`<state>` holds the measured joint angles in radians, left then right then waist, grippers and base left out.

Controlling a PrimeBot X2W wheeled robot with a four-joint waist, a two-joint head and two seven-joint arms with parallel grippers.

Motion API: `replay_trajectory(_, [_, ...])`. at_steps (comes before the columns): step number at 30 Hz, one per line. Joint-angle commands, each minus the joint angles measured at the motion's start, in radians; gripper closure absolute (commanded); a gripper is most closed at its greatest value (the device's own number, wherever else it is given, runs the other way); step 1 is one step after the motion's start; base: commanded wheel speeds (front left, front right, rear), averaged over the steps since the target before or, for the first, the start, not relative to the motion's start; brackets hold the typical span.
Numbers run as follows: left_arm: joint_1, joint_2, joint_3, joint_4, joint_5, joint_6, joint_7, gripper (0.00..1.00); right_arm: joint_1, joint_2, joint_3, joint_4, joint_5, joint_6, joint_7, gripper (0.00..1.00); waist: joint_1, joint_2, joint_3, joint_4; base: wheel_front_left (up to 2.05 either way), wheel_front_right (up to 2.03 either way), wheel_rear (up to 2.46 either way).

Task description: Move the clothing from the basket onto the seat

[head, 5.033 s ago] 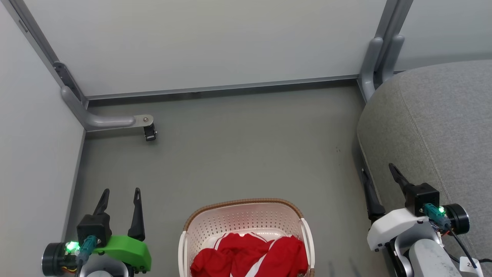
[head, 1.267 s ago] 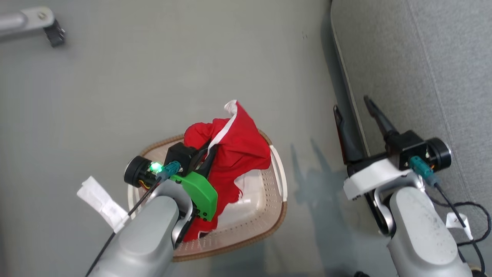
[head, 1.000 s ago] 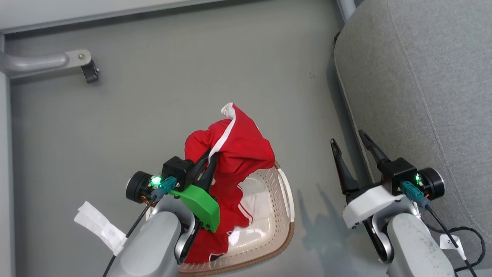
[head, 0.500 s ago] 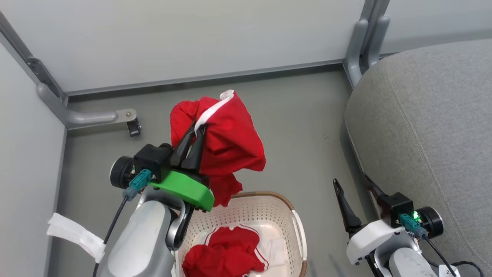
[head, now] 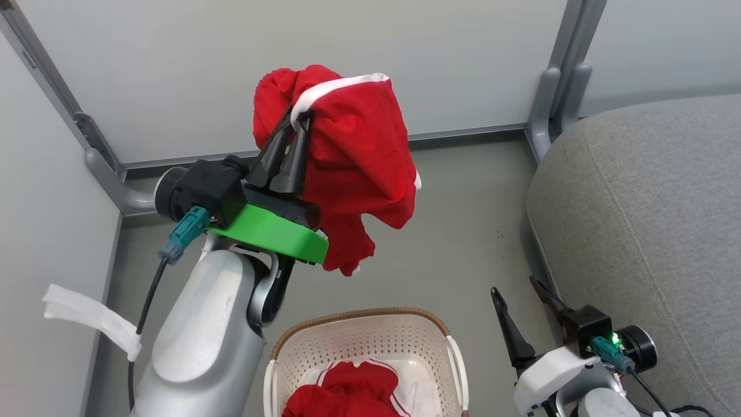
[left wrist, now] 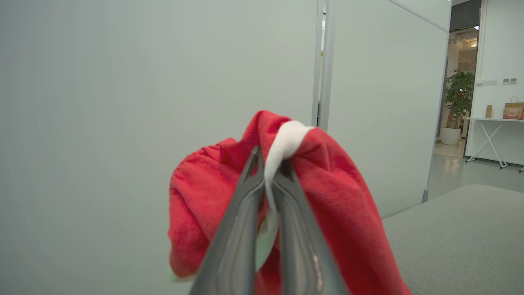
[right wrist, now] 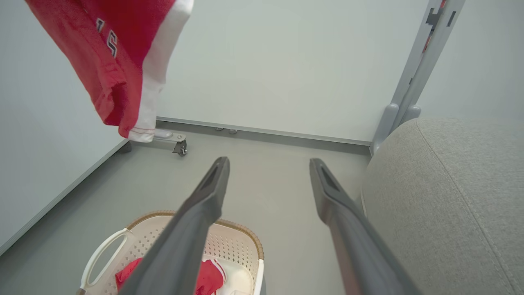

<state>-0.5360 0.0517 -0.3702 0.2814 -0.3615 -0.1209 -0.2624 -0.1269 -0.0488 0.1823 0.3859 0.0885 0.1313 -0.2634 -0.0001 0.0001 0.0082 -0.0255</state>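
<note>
left gripper (head: pixel 295 119) pinches garment (head: pixel 359 150) by trim — thin hold | right gripper (head: pixel 514 285) spread | risk: slips, drops short of seat (head: pixel 654 202)

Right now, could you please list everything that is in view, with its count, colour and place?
held garment: one, red with white trim, hanging in the air above the floor
garment in basket: at least one, red with white stripes, inside the basket
basket: one, cream-white with brown rim, on the floor, near side
seat: one, grey, at the right
floor: one, grey, underneath
partition panels: several, pale grey, behind and at the left
caster: one, dark, under a partition foot
potted plant: one, green, far in the room beyond
left hand: one, dark fingers, raised, shut on the held garment
right hand: one, dark fingers, low beside the seat, open, holding nothing
</note>
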Motion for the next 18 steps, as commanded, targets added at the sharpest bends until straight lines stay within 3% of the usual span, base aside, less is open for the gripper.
replay_trajectory(1, [-0.015,0.000,-0.009,0.004,0.000,0.010,-0.004,1.00,-0.006,-0.004,0.012,-0.022,0.021,-0.001,-0.002,0.00,0.0001,-0.0001,0.001,-0.001,0.00,0.00,0.00])
replay_trajectory(12, [-0.022,0.000,-0.070,0.015,-0.034,0.043,-0.004,1.00,-0.153,-0.003,0.235,-0.286,0.070,-0.001,-0.002,0.00,0.0001,-0.0001,0.007,-0.011,0.00,0.00,0.00])
replay_trajectory(18, [-0.024,0.000,-0.113,0.002,-0.048,0.052,-0.004,1.00,-0.244,-0.004,0.313,-0.253,0.055,-0.001,-0.002,0.00,0.0001,-0.0001,0.008,0.002,0.00,0.00,0.00])
